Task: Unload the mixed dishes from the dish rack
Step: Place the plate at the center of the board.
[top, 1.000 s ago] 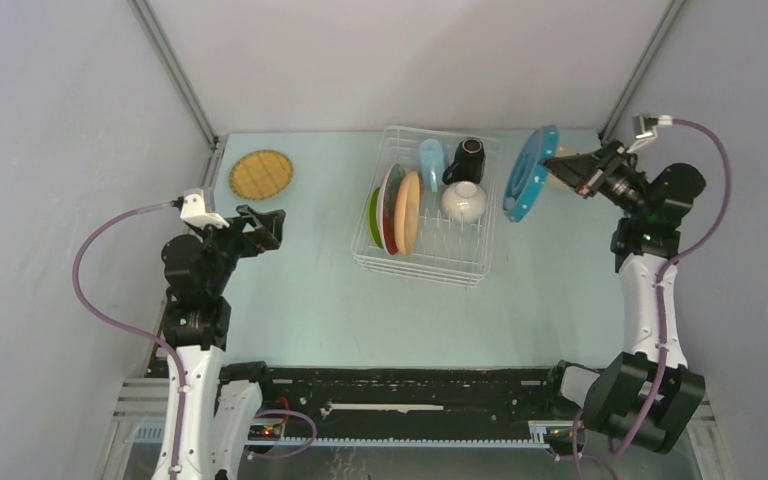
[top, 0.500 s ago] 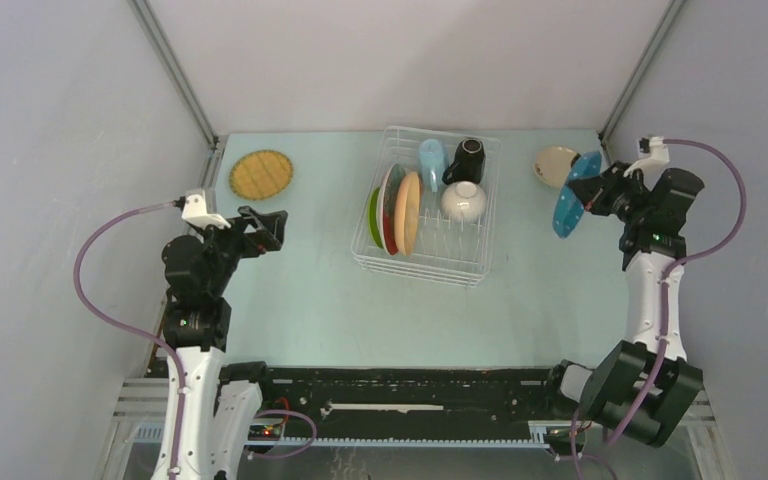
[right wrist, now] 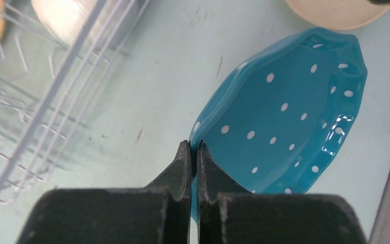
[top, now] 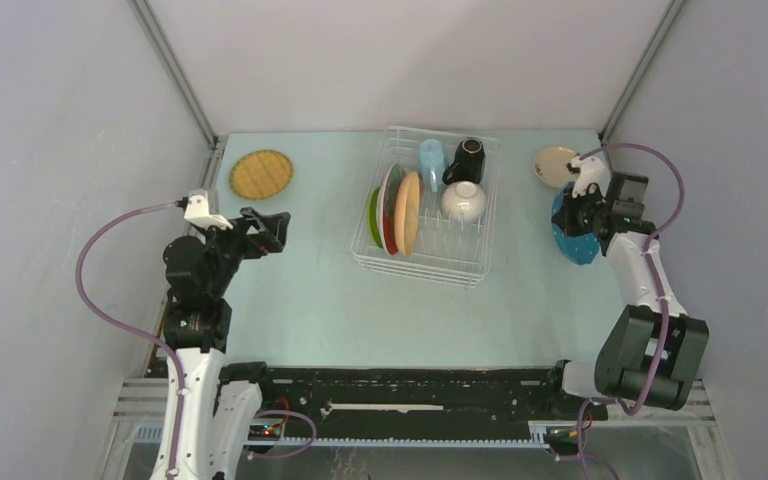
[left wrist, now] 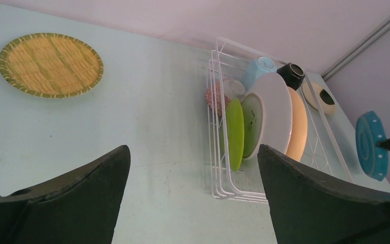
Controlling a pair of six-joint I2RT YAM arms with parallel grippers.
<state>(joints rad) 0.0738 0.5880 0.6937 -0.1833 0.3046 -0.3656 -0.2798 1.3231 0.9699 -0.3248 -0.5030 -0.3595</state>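
Observation:
The white wire dish rack (top: 420,268) holds upright lime green (left wrist: 234,132), white (left wrist: 274,109) and orange (left wrist: 298,124) plates, a white bowl (top: 463,201), a light-blue cup (top: 431,160) and a black mug (top: 467,158). My right gripper (right wrist: 194,147) is shut on the rim of the blue dotted plate (right wrist: 284,117). That plate is tilted low over the table, right of the rack. A yellow woven plate (top: 261,174) lies at the back left and a cream plate (top: 556,165) at the back right. My left gripper (left wrist: 193,150) hangs open and empty, left of the rack.
Rack wires (right wrist: 56,91) run close to the left of the blue plate, and the cream plate (right wrist: 335,10) lies just beyond it. The right wall stands close behind my right arm (top: 640,280). A speckled bowl (left wrist: 216,97) sits at the rack's far left end.
My right arm carried the blue dotted plate from the rack's back right corner to the right and down, nearer the table in front of the cream plate. The left arm stayed still.

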